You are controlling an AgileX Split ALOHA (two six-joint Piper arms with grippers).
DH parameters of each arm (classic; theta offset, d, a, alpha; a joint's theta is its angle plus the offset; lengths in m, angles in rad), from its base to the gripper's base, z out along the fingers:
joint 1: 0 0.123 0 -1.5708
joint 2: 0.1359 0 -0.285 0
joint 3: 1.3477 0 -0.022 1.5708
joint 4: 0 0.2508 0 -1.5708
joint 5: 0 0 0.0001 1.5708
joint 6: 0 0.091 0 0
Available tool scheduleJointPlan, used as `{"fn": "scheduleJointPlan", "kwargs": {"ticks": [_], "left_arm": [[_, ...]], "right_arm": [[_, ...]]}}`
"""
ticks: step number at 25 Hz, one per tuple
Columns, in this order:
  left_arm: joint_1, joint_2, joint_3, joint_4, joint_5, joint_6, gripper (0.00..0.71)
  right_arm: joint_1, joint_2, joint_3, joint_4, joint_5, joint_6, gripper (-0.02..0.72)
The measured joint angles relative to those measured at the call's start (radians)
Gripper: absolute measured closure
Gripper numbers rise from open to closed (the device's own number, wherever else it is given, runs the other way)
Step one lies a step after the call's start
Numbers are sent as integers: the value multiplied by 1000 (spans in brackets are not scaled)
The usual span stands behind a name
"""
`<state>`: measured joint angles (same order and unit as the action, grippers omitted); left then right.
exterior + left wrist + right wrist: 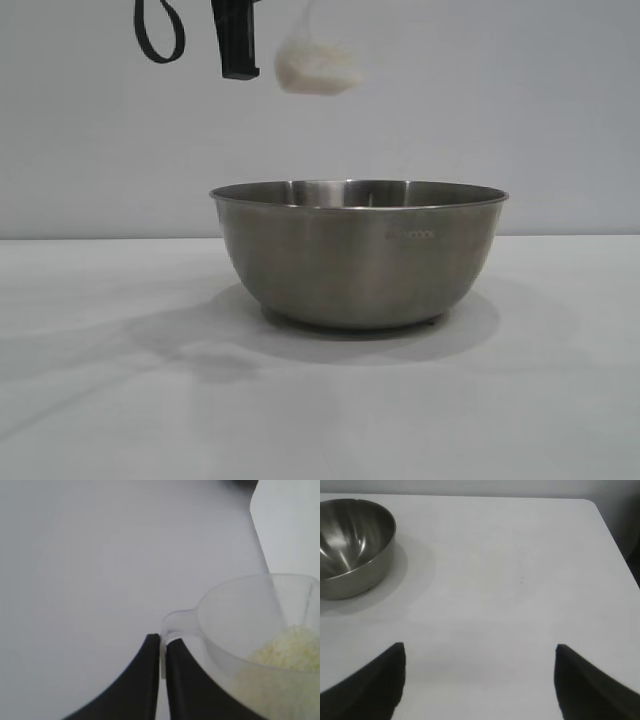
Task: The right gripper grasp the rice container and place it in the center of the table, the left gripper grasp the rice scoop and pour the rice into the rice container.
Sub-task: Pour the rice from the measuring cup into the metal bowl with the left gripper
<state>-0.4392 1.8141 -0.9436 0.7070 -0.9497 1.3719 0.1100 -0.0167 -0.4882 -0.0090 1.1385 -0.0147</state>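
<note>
Two end effectors share the scene; the left end effector [162,652] is clamped shut on the loop handle of the rice scoop [260,630], its black fingers [145,680] pressed together with only the thin handle between them; the scoop sits just beside the fingertips, tilted, with rice [290,647] heaped against its lower wall. From the exterior view the scoop hangs high above the desk [100,400], over the left part of the rice container [358,255], well clear of its rim; a black cable loop [160,35] hangs near the arm. The container stands upright on the desk, about central, its inside bare steel in the right wrist view. The right end effector [480,680] hovers with fingers spread wide, gripping nothing, well apart from the container, bare desk between them.
</note>
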Motion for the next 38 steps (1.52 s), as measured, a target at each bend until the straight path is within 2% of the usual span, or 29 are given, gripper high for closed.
{"fn": "scheduleJointPlan", "kwargs": {"ticks": [6,19,28,38], "left_arm": [[-4,0,0,7,0,143,710],[-4,0,-1,128,0,389,710],[-13,0,-1,150,-9,606,710],[-23,0,-2,194,-49,672,710]], "right_arm": [[0,0,0,0,0,0,141],[0,0,0,0,0,0,141],[0,0,0,0,0,0,141],[0,0,0,0,0,0,141]]}}
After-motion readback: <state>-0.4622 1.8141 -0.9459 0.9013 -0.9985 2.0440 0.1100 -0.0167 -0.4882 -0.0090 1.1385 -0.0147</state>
